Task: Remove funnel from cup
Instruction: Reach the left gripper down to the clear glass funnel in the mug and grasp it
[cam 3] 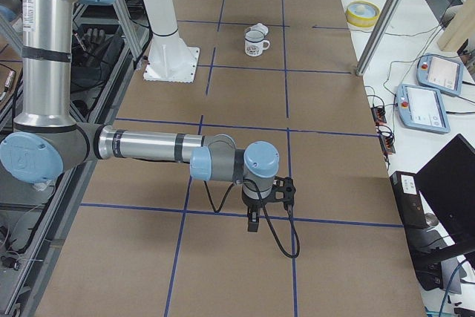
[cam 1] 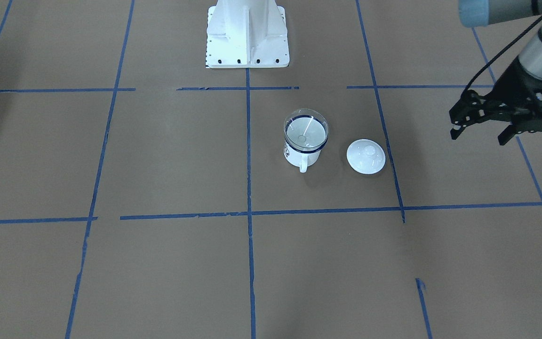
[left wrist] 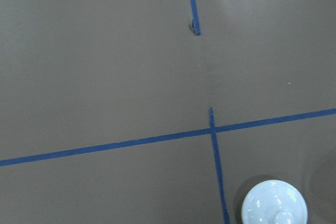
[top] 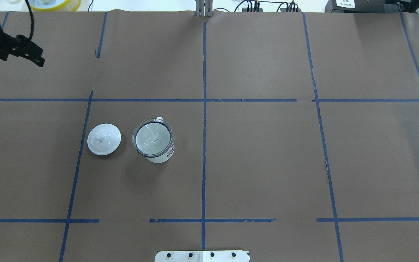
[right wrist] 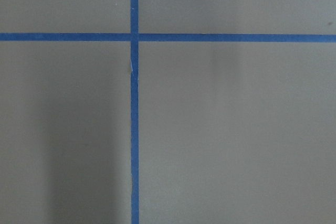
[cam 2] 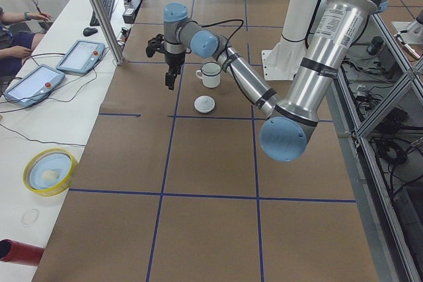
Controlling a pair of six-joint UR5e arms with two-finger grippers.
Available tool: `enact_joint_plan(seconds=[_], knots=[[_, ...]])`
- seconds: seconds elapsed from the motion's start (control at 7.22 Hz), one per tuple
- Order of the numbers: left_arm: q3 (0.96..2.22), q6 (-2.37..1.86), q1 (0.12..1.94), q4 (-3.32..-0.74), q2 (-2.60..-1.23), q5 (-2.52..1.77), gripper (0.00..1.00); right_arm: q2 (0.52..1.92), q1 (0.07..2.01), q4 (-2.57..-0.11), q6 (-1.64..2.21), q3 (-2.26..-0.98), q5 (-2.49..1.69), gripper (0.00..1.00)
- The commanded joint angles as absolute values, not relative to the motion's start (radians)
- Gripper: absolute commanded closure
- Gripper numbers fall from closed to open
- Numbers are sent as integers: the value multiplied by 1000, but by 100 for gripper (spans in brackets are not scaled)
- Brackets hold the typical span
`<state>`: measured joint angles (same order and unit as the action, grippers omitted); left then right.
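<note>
Bare worktop (cam 1: pixel 167 273) fronts the cup (cam 1: pixel 299 157), upright with the funnel (cam 1: pixel 306 131) seated in its mouth; a lid (cam 1: pixel 366 156) lies just beside. Left jaws hang spread, well apart: best to pinch the funnel's rim and lift straight up. Right jaws' state: open.

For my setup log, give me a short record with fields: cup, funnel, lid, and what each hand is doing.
cup: white mug, upright, handle on its far side seen from overhead
funnel: clear, seated in the cup, not yet removed
lid: lying left of the cup, apart from it
left hand: open, empty, out beyond the lid
right hand: far from the cup; open
</note>
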<state>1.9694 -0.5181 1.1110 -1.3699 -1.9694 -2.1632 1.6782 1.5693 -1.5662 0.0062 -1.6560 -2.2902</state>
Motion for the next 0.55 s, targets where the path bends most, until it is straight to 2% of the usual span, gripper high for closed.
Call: enact_joint_plan(seconds=[0.0,0.42], knots=[[2018,-683,1018,-1345,-2032,-2125,0,1678,1569,-1566,6,-1657,-2290,0],[2005,-935,780,-1347,-2109,-2019,0,1678,1569,-1566,6,-1657,-2290,0]])
